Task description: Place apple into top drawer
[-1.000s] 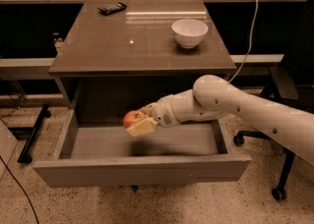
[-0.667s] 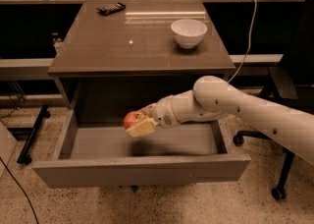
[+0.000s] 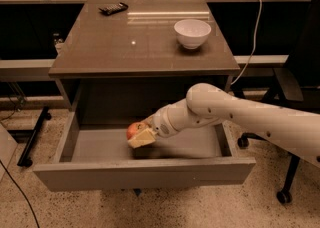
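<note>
Apple pinched in my tool, inside the open top drawer, left of centre, over its grey floor; contact with floor unclear. My arm reaches in from the right. White bowl sits on the bench above, well apart from the apple.

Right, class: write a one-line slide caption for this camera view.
Gripper holds the apple low inside the open top drawer.

Tabletop — bowl, maybe remote; jaws below
</note>
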{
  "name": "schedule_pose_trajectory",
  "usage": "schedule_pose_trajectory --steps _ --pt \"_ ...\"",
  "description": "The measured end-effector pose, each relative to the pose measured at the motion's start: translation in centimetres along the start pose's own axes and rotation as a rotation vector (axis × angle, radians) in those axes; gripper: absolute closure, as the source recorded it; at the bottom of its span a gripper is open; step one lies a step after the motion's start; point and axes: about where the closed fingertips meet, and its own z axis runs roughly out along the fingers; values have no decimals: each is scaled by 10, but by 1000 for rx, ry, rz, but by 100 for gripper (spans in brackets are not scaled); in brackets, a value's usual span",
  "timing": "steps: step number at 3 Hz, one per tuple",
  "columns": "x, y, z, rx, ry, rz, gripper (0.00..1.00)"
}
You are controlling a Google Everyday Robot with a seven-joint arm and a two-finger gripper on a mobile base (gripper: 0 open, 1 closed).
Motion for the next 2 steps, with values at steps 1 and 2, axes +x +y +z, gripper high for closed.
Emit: schedule_pose_trajectory --steps 1,2 --pt "16 -6 11 31 31 21 86" --pt "24 -12 21 53 32 34 63"
